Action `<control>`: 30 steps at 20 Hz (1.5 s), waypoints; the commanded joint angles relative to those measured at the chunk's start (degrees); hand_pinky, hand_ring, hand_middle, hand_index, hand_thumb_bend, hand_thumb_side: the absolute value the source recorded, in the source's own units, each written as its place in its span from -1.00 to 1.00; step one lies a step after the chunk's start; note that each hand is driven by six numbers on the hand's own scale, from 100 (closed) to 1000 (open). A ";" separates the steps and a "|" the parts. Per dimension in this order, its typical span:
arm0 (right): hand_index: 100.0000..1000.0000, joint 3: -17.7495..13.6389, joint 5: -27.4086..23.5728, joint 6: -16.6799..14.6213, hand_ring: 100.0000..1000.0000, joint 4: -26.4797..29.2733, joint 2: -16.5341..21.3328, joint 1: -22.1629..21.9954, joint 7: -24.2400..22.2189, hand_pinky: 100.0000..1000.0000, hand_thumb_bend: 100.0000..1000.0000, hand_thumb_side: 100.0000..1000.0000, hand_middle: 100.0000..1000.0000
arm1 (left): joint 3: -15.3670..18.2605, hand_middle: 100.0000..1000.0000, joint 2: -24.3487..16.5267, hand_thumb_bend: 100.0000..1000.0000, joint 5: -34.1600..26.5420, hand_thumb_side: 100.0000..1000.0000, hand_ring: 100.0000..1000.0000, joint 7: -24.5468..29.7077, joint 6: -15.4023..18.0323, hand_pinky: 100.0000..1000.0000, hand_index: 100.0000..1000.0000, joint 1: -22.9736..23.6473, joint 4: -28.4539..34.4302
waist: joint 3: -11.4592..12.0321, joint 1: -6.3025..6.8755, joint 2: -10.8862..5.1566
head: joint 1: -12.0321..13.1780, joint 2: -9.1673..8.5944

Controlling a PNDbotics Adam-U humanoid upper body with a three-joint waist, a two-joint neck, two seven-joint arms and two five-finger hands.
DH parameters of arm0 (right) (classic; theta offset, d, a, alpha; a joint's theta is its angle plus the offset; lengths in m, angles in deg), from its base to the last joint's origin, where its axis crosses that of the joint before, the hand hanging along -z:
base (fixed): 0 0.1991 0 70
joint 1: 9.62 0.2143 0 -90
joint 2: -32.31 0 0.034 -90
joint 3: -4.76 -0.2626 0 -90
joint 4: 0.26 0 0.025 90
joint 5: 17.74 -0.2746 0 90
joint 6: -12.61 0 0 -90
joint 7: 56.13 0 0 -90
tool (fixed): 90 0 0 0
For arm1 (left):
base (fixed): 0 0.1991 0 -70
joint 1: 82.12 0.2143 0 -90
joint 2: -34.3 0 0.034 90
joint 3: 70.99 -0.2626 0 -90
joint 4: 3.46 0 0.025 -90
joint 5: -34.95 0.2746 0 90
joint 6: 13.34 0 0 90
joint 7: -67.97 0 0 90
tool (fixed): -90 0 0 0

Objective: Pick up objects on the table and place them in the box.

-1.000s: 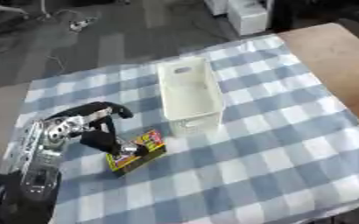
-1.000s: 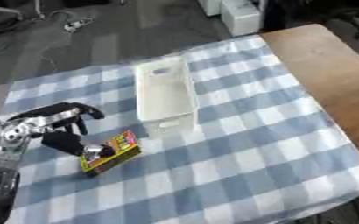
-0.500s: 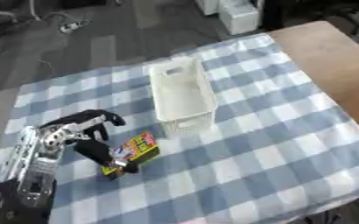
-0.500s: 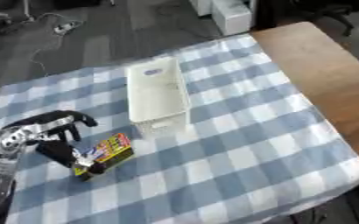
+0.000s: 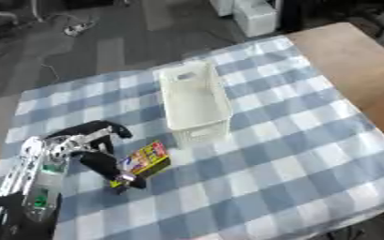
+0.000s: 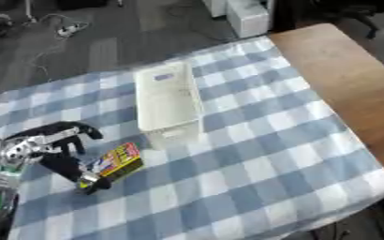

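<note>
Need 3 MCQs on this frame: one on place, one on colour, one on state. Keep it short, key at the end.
1. Where does the yellow packet lie relative to the white box?
A. inside it
B. on the cloth, off its near left corner
C. on the bare wood to the right

2. What colour is the checked tablecloth?
A. red and white
B. green and yellow
C. blue and white

3. What is the state of the left hand?
A. fingers curled, its thumb at the packet's left edge
B. flat and open on the bare wood
C. inside the box

Key: 1 B, the packet sits on the cloth beside the box's near corner and the box looks empty. 2 C, blue and white squares cover the table. 3 A, dark fingers arch above the packet; whether they actually pinch it is unclear. The right hand shows in neither view.
</note>
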 commanded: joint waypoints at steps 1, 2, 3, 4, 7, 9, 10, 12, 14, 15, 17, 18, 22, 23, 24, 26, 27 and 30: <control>0.09 -0.23 -0.20 0.08 -0.17 0.74 2.07 0.72 -0.17 -0.11 -1.00 1.00 -0.17 | 0.25 0.65 0.01 0.66 0.46 -0.17 0.30 -0.07 0.20 0.00 0.76 -0.73 0.38 | -0.06 -0.33 -0.48 | 0.05 -0.64; 0.09 -0.23 -0.21 0.08 -0.17 0.74 2.08 0.72 -0.17 -0.11 -1.00 1.00 -0.17 | 0.23 0.64 0.05 0.66 0.37 -0.18 0.30 -0.07 0.25 0.00 0.76 -0.73 0.25 | -0.07 -0.33 -0.48 | 0.06 -0.64; 0.09 -0.22 -0.22 0.08 -0.17 0.74 2.08 0.73 -0.17 -0.11 -1.00 1.00 -0.17 | 0.19 0.64 0.07 0.66 0.28 -0.19 0.30 -0.07 0.31 0.01 0.76 -0.74 -0.01 | -0.09 -0.33 -0.49 | 0.09 -0.65; 0.09 -0.22 -0.23 0.08 -0.17 0.74 2.08 0.74 -0.16 -0.11 -1.00 1.00 -0.17 | 0.14 0.64 0.08 0.65 0.19 -0.19 0.30 -0.07 0.39 0.01 0.76 -0.79 -0.38 | -0.11 -0.33 -0.50 | 0.12 -0.66; 0.09 -0.20 -0.27 0.08 -0.17 0.74 2.08 0.78 -0.15 -0.11 -1.00 1.00 -0.17 | 0.05 0.64 0.17 0.63 0.11 -0.20 0.31 -0.07 0.65 0.01 0.76 -0.96 -1.61 | -0.18 -0.33 -0.51 | 0.19 -0.68; 0.09 -0.17 -0.28 0.08 -0.17 0.74 2.08 0.81 -0.14 -0.11 -1.00 1.00 -0.17 | -0.04 0.64 0.29 0.62 0.12 -0.20 0.31 -0.07 0.80 0.02 0.76 -0.98 -2.52 | -0.21 -0.32 -0.49 | 0.21 -0.72; 0.09 -0.15 -0.29 0.08 -0.17 0.74 2.08 0.82 -0.14 -0.11 -1.00 1.00 -0.17 | -0.08 0.64 0.37 0.62 0.09 -0.20 0.31 -0.07 0.86 0.02 0.76 -1.03 -3.06 | -0.22 -0.32 -0.49 | 0.23 -0.71; 0.09 -0.11 -0.29 0.08 -0.17 0.74 2.07 0.83 -0.17 -0.11 -1.00 1.00 -0.17 | -0.04 0.64 0.56 0.62 0.15 -0.20 0.31 -0.07 0.93 0.02 0.76 -1.23 -4.05 | -0.25 -0.32 -0.51 | 0.31 -0.66; 0.09 -0.11 -0.33 0.08 -0.17 0.74 2.07 0.86 -0.15 -0.11 -1.00 1.00 -0.17 | 0.06 0.64 0.82 0.62 0.26 -0.21 0.31 -0.07 0.97 0.02 0.76 -1.48 -4.92 | -0.30 -0.33 -0.51 | 0.37 -0.68; 0.09 -0.11 -0.35 0.08 -0.17 0.74 2.07 0.87 -0.13 -0.11 -1.00 1.00 -0.17 | 0.13 0.64 0.94 0.62 0.27 -0.21 0.31 -0.07 0.99 0.02 0.76 -1.63 -5.31 | -0.31 -0.34 -0.51 | 0.38 -0.69; 0.09 -0.07 -0.36 0.08 -0.17 0.74 2.07 0.88 -0.15 -0.11 -1.00 1.00 -0.17 | 0.28 0.64 1.06 0.62 0.24 -0.21 0.31 -0.07 1.04 0.02 0.77 -1.90 -5.92 | -0.32 -0.33 -0.52 | 0.44 -0.65; 0.09 -0.06 -0.37 0.08 -0.17 0.74 2.06 0.89 -0.14 -0.11 -1.00 1.00 -0.17 | 0.32 0.64 1.04 0.62 0.20 -0.21 0.31 -0.07 1.05 0.02 0.77 -2.07 -6.19 | -0.32 -0.33 -0.52 | 0.54 -0.58; 0.09 -0.06 -0.40 0.08 -0.17 0.74 2.06 0.90 -0.12 -0.11 -1.00 1.00 -0.17 | 0.70 0.64 1.04 0.62 0.00 -0.20 0.30 -0.07 1.06 0.01 0.77 -2.82 -6.88 | -0.34 -0.35 -0.54 | 0.57 -0.49; 0.09 -0.05 -0.40 0.08 -0.17 0.74 2.06 0.89 -0.14 -0.11 -1.00 1.00 -0.17 | 0.77 0.64 1.04 0.61 -0.03 -0.20 0.31 -0.07 1.06 0.01 0.77 -2.91 -6.91 | -0.34 -0.36 -0.54 | 0.56 -0.48; 0.09 -0.05 -0.41 0.08 -0.17 0.74 2.06 0.88 -0.15 -0.11 -1.00 1.00 -0.17 | 0.83 0.64 1.02 0.61 0.06 -0.19 0.31 -0.07 1.15 0.01 0.77 -3.08 -6.88 | -0.34 -0.36 -0.55 | 0.55 -0.42; 0.09 -0.05 -0.43 0.08 -0.17 0.74 2.06 0.87 -0.16 -0.11 -1.00 1.00 -0.17 | 1.03 0.64 1.03 0.61 0.01 -0.19 0.30 -0.07 1.14 0.01 0.77 -3.42 -6.83 | -0.35 -0.37 -0.58 | 0.54 -0.34; 0.09 -0.04 -0.45 0.08 -0.17 0.74 2.06 0.87 -0.17 -0.11 -1.00 1.00 -0.17 | 1.10 0.64 1.02 0.61 -0.02 -0.19 0.30 -0.07 1.14 0.01 0.77 -3.62 -6.80 | -0.36 -0.38 -0.59 | 0.53 -0.32; 0.09 -0.05 -0.52 0.08 -0.17 0.74 2.08 0.91 -0.14 -0.11 -1.00 1.00 -0.17 | 1.16 0.64 1.04 0.60 -0.07 -0.19 0.30 -0.07 1.19 0.01 0.77 -4.05 -6.77 | -0.42 -0.37 -0.62 | 0.52 -0.36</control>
